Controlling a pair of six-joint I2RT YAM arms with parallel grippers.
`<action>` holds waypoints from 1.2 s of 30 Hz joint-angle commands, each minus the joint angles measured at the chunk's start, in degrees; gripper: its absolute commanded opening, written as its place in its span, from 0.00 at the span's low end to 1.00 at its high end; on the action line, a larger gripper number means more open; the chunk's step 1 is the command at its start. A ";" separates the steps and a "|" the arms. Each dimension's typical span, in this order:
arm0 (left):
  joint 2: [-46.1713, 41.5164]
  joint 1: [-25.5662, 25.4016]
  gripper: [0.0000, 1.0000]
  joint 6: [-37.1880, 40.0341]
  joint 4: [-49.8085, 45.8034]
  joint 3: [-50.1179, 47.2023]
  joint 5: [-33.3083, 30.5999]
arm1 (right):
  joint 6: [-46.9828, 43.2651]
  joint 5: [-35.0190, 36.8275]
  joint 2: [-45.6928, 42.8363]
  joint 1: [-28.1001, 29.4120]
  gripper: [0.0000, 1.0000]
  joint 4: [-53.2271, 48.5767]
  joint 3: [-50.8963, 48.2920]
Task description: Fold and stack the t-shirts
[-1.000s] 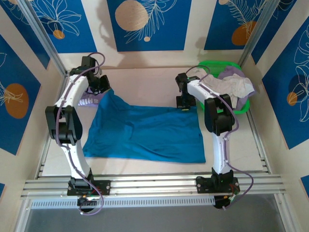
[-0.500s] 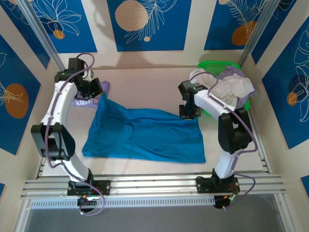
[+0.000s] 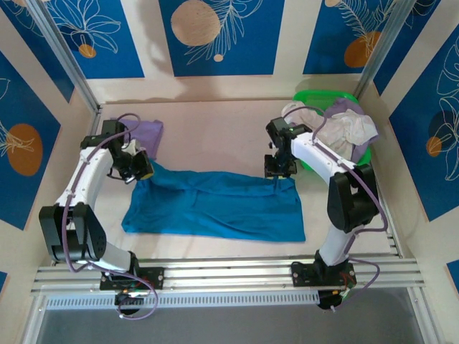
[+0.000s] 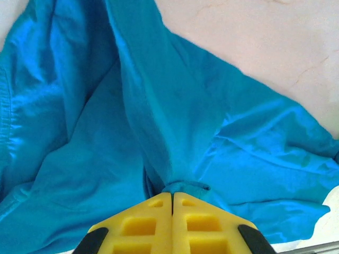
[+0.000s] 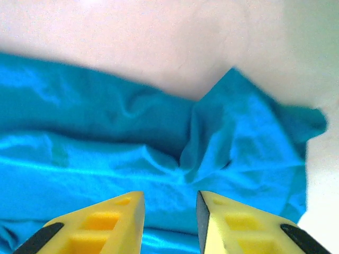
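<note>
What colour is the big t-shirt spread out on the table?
Plain teal-blue, with no print. The left wrist view shows the t-shirt best.

Top wide, wrists close: teal tee.

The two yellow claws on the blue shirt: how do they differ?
The left gripper is shut, pinching a bunched fold of the teal t-shirt; the right gripper is open, gripping nothing. The left gripper is at the shirt's far left corner, the right gripper near its far right corner. Both have yellow fingers over that shirt.
</note>
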 commanded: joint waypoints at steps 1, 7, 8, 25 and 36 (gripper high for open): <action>-2.20 0.70 0.00 0.46 1.13 -1.52 1.06 | -0.81 6.04 4.81 -0.97 0.34 -2.09 2.23; -2.40 1.28 0.00 1.17 0.97 -1.91 1.13 | -4.21 9.97 9.40 -1.51 0.36 0.49 3.25; -2.42 1.42 0.00 1.35 0.88 -2.01 1.07 | -4.65 10.19 9.71 -1.60 0.36 1.06 3.41; -2.11 2.07 0.00 1.44 1.32 -2.14 2.47 | -6.18 6.85 14.60 -2.24 0.28 1.18 7.04; -2.08 2.09 0.00 1.27 0.92 -0.66 2.92 | -5.84 9.41 10.08 -1.52 0.00 -1.72 7.45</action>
